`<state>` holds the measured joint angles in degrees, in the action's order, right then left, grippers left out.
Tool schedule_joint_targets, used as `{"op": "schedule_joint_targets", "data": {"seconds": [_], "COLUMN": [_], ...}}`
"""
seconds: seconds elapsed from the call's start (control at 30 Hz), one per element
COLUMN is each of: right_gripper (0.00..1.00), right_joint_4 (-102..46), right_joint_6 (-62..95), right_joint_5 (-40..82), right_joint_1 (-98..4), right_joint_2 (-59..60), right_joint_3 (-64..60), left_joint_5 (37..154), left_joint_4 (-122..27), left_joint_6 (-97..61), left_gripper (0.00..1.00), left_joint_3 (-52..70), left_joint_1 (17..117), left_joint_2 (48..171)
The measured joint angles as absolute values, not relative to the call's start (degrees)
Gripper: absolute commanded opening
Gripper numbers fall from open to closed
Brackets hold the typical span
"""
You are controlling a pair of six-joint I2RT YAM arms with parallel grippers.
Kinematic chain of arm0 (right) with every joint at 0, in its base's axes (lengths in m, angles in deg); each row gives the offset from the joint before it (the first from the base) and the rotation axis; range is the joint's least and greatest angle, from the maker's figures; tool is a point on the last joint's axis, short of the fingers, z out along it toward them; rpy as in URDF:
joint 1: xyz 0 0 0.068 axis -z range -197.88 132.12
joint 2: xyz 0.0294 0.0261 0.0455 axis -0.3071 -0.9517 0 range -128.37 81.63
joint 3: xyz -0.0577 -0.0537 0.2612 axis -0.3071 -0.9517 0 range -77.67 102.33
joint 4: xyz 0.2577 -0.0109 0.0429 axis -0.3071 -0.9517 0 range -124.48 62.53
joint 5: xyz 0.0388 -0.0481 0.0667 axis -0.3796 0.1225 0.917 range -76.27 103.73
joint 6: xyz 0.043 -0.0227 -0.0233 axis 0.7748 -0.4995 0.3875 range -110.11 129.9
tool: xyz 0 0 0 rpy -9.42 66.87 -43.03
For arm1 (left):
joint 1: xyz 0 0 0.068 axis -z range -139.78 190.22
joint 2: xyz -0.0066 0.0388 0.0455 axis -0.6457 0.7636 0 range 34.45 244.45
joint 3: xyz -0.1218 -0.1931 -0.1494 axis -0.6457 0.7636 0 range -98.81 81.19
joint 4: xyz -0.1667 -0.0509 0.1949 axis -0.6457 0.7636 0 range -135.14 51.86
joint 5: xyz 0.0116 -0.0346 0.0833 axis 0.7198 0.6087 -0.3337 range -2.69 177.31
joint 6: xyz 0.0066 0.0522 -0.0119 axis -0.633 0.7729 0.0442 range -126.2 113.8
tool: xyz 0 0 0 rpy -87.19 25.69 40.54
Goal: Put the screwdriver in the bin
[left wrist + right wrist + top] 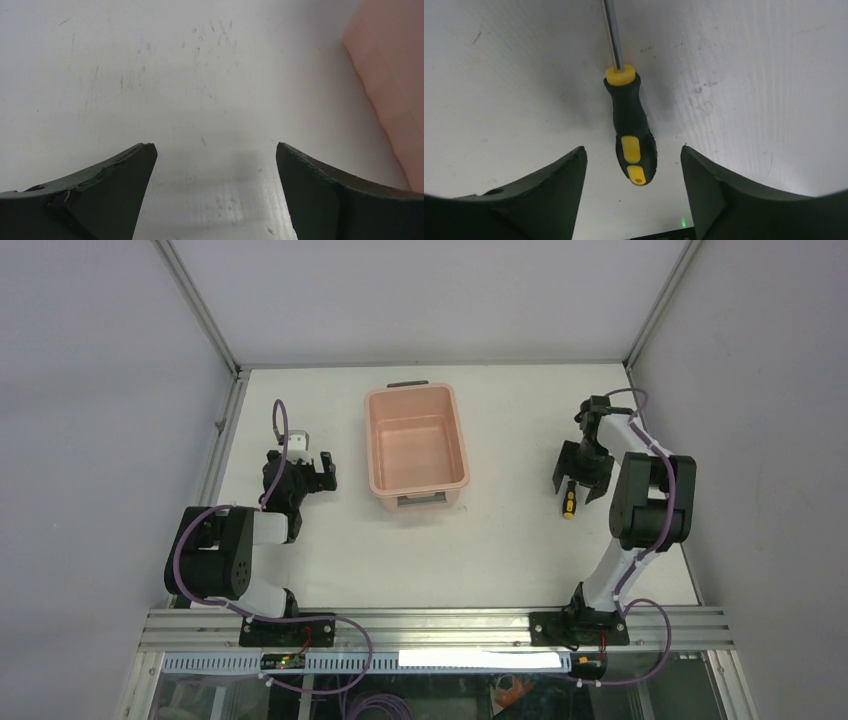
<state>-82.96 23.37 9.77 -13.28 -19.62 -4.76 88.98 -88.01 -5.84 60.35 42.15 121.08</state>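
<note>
The screwdriver [630, 127], with a yellow-and-black handle and a thin metal shaft, lies flat on the white table; in the top view its handle [568, 503] shows just below the right gripper. My right gripper [580, 480] is open and hangs over it; in the right wrist view [634, 152] the handle's end lies between the two fingers, untouched. The salmon-pink bin [372, 440] stands in the middle of the table, its inside bare. My left gripper [318, 469] is open and empty left of the bin; the bin's wall [395, 90] shows at the right of the left wrist view.
The metal frame rails run along the table's left and back edges [225, 430]. The aluminium base rail [430, 625] carries both arm bases at the near edge. Bare white tabletop lies between the bin and the right gripper [510, 470].
</note>
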Motion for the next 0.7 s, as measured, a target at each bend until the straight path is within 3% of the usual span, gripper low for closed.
{"op": "schedule_joint_targets", "data": {"seconds": [0.13, 0.2, 0.27, 0.5, 0.7], "right_gripper": [0.53, 0.33, 0.0, 0.0, 0.0], "right_joint_4": [-81.52, -81.06, -80.97, -84.84, -98.65], "right_joint_6": [22.87, 22.8, 22.67, 21.29, 20.27], "right_joint_5": [9.92, 10.44, 11.12, 9.98, 10.14], "right_joint_1": [-13.31, -13.28, -13.28, -13.92, -14.4], "right_joint_2": [-24.67, -26.77, -27.01, -26.96, -26.99], "right_joint_3": [-5.16, -5.07, -4.81, -1.59, 18.38], "left_joint_5": [88.98, 88.98, 88.98, 88.98, 88.98], "left_joint_4": [-88.01, -88.01, -88.01, -88.03, -88.01], "left_joint_6": [-5.84, -5.84, -5.84, -5.86, -5.84], "left_gripper": [0.99, 0.99, 0.99, 0.99, 0.99], "left_joint_3": [60.35, 60.35, 60.35, 60.35, 60.35], "left_joint_1": [42.15, 42.15, 42.15, 42.15, 42.15], "left_joint_2": [121.08, 121.08, 121.08, 121.08, 121.08]}}
